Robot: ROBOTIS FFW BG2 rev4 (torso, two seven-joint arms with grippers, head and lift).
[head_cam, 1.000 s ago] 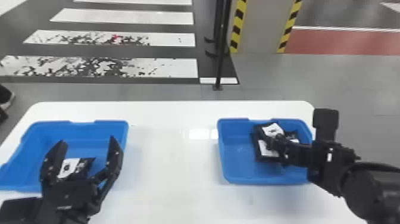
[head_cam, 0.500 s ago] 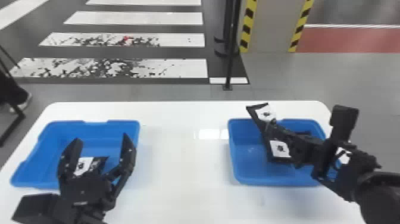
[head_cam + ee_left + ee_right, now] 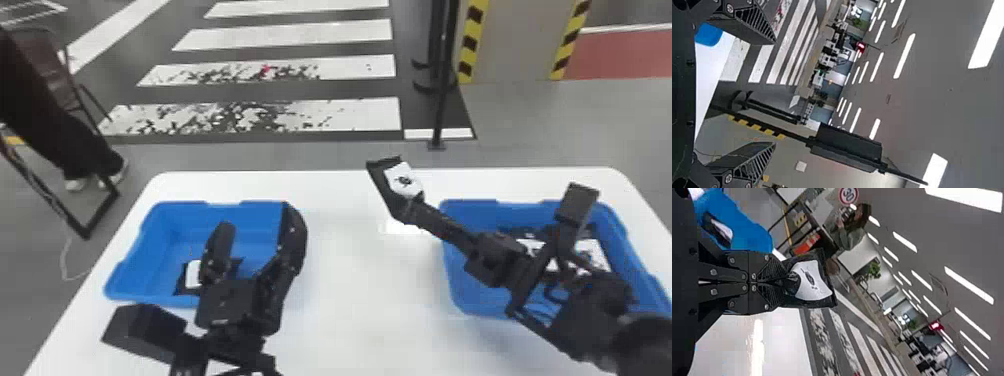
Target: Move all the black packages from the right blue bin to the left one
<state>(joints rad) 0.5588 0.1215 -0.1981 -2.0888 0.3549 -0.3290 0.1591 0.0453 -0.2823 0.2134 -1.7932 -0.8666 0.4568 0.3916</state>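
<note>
My right gripper (image 3: 414, 204) is shut on a black package (image 3: 395, 192) with a white label, held above the table between the bins. In the right wrist view the package (image 3: 813, 282) juts out past the gripper (image 3: 785, 282). Beneath the right arm, more packages (image 3: 592, 255) lie in the right blue bin (image 3: 455, 280). The left gripper (image 3: 255, 220) stands open near the left blue bin (image 3: 165, 215), where one package (image 3: 192, 275) lies. Both spread fingers of the left gripper (image 3: 774, 94) show in its wrist view.
Both bins stand on a white table (image 3: 345, 300), with its surface between them. Beyond its far edge rises a black pole (image 3: 441, 100). A person's leg and a black metal frame (image 3: 85, 230) are on the floor at the far left.
The right gripper has lifted a package out of the right bin and carried it left over the table. The head view has shifted, and the left gripper now appears farther right relative to its bin.
</note>
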